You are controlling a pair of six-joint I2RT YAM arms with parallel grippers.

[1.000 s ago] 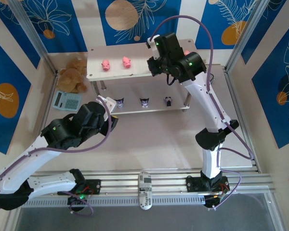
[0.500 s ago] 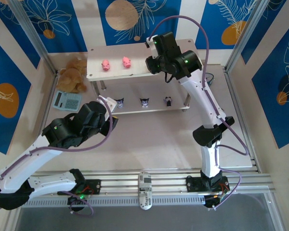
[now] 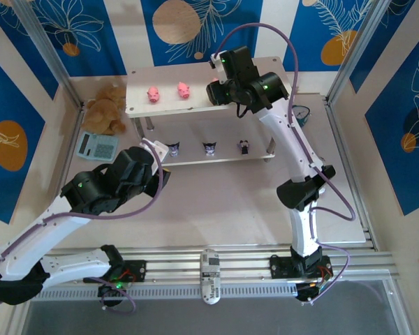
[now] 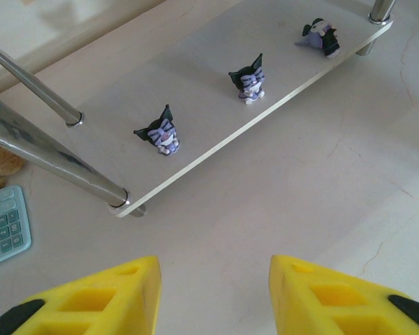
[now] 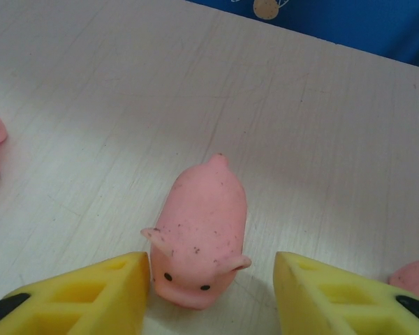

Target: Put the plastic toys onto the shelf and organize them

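**Lifting clear of the pig**

Work at the shelf, top board, toward its right end. Leave the left gripper, spread and empty, just short of the lower board's front-left corner. Take the right gripper, jaws apart and gripping nothing, straight up with no sideways drag, minding the pad just beside an ear. Leave the pink pig standing on the wood.

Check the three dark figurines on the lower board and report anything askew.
The end figurine, beside the far leg, stands upright. The middle figurine and the near figurine stand upright. All three sit in a row along the lower board.
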